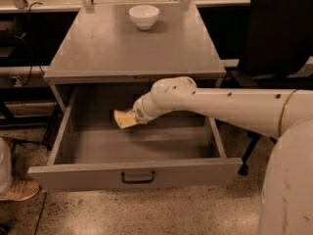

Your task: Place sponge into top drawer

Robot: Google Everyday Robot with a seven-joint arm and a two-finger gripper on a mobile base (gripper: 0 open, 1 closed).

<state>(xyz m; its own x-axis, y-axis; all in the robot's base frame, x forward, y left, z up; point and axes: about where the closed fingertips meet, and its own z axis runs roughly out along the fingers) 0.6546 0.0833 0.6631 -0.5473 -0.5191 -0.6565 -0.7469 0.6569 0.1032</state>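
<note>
The top drawer (pixel 88 175) stands wide open under the grey bench (pixel 112 48), the white arm reaching into it from the right. At the arm's tip the tool (pixel 134 116) is letting go of the pale yellow sponge (pixel 124 118), which is tilted near the drawer's back wall; a white bowl (pixel 144 16) sits far back on the bench

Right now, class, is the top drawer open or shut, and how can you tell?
Open: the top drawer is pulled out, its inside in view. The gripper reaches inside it, with the sponge at its tip.
</note>
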